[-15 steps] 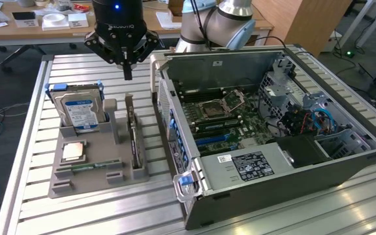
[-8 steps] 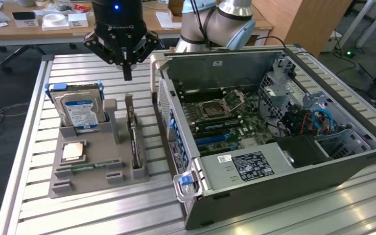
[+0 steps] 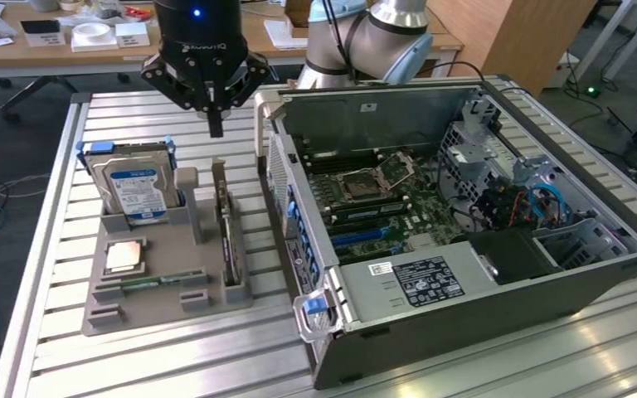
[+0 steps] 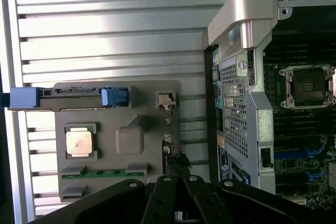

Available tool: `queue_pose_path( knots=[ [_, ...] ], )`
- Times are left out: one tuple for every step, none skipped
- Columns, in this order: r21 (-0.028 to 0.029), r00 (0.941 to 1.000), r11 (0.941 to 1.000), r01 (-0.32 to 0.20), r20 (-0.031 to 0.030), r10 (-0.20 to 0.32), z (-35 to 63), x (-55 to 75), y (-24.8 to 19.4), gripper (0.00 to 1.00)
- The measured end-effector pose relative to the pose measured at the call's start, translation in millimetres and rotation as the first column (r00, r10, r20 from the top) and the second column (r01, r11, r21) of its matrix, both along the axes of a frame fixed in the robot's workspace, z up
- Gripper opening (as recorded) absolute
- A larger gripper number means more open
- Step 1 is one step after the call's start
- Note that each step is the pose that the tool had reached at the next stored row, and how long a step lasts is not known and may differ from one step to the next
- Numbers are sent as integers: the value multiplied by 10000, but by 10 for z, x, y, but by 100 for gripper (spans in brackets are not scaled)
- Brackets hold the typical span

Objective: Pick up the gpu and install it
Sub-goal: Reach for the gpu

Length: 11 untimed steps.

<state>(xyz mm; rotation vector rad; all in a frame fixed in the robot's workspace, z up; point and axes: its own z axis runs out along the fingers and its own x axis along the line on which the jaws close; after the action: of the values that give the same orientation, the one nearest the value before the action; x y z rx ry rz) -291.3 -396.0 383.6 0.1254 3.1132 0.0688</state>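
Slatted table, near edge: grey tray on the exterior view's left, open case on its right, lying on its side just beside the tray. Tray front holds a ram stick standing on its long edge, cpu just behind it. gpu stands on edge in the slot along the tray side nearest the case, a slim dark strip running front to back, seated, not lifted. Hard drive upright at the tray's far end, blue clips on top. End effector clenched, fingers together pointing straight down, grasping nothing; it hangs above the gpu's far end with a clear gap to it. Wrist view looks down on the tray, gpu edge just beyond the fingertips. Inside the case: motherboard exposed, cpu socket open. Arm behind the case's far corner.
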Motion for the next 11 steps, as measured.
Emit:
queue_pose_path(
  knots=[
    [0, 10000, 10000, 0, 0, 0, 0, -1, -3, 11],
    [0, 10000, 10000, 0, 0, 0, -1, -3, -7, 11],
    [0, 10000, 10000, 0, 0, 0, 0, -4, -8, 11],
    [-1, 10000, 10000, 0, 0, 0, 0, -4, -9, 11],
    [0, 10000, 10000, 0, 1, 0, -1, -5, -10, 11],
    [0, 10000, 10000, 0, 1, 0, -1, -5, -10, 11],
    [0, 10000, 10000, 0, 0, 0, 0, -5, -10, 11],
    [-1, 10000, 10000, 0, 0, 0, 0, -5, -10, 11],
    [0, 10000, 10000, 0, 0, 0, -1, -5, -10, 11],
    [0, 10000, 10000, 0, 1, 0, -1, -5, -10, 11],
    [-1, 10000, 10000, 0, 0, 0, 0, -5, -10, 11]
  ],
)
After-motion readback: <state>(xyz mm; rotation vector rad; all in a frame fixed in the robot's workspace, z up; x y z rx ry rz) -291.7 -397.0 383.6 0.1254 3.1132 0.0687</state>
